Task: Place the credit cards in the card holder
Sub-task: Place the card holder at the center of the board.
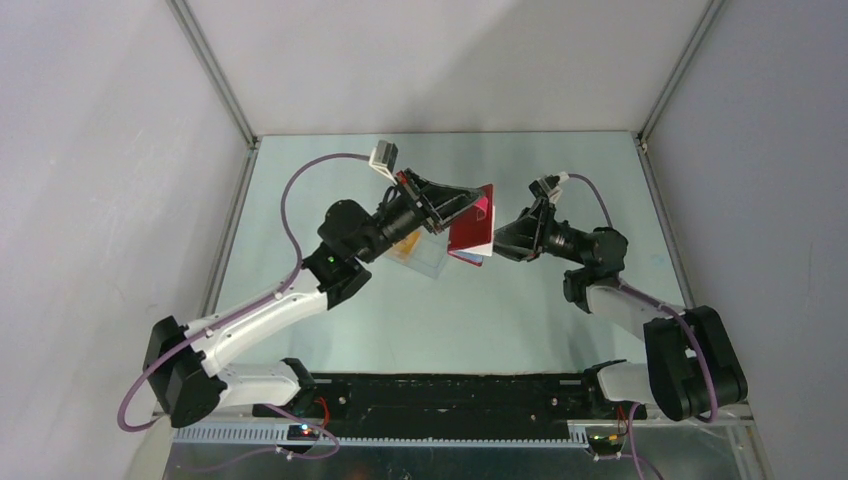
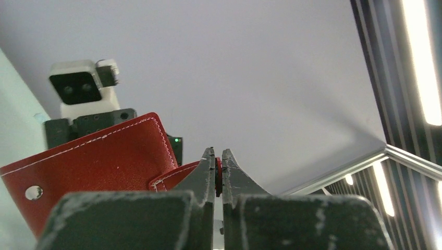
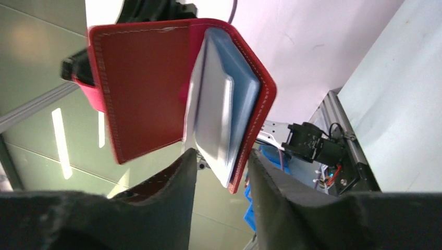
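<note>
The card holder (image 1: 472,228) is a red wallet held up in the air above the table, hanging open. My left gripper (image 1: 478,197) is shut on its little red closing tab (image 2: 219,176); the red outside (image 2: 99,161) shows left of the fingers. In the right wrist view the wallet shows a red flap (image 3: 140,88) and a blue-grey inside (image 3: 229,109). My right gripper (image 3: 221,161) is open, its fingers either side of the wallet's lower corner, also seen from above (image 1: 499,246). Orange credit cards (image 1: 405,242) lie under my left gripper, in a clear box.
The clear plastic box (image 1: 425,255) sits on the pale green table (image 1: 400,320) below the left wrist. White walls enclose the table on three sides. The right arm's wrist camera (image 2: 81,88) shows behind the wallet.
</note>
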Robot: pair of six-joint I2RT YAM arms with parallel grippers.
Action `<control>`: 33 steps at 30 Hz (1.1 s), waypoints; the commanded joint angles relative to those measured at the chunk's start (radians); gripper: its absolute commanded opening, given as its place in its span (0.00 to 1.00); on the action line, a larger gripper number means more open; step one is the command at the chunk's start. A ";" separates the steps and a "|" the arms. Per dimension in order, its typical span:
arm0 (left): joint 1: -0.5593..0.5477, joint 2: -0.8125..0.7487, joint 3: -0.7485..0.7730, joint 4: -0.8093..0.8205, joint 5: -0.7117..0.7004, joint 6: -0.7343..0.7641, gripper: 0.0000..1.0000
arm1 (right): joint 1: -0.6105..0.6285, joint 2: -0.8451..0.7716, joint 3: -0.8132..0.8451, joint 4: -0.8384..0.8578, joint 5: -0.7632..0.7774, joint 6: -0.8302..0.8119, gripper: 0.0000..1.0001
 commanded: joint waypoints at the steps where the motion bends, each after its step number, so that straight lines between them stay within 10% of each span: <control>1: -0.001 -0.017 -0.040 0.040 -0.006 -0.004 0.00 | 0.004 -0.035 0.043 0.059 0.014 0.012 0.34; 7: 0.000 -0.028 -0.094 0.040 -0.015 0.005 0.00 | -0.007 -0.050 0.043 0.053 -0.014 0.025 0.05; 18: 0.004 -0.042 -0.169 0.027 -0.021 0.032 0.00 | -0.051 -0.114 0.044 -0.100 -0.063 -0.079 0.00; 28: 0.001 0.068 -0.238 0.019 0.006 0.049 0.00 | -0.154 -0.241 0.102 -1.226 -0.019 -0.801 0.00; 33: -0.008 0.152 -0.243 0.019 0.010 0.056 0.00 | -0.209 -0.188 0.125 -1.423 -0.012 -0.965 0.00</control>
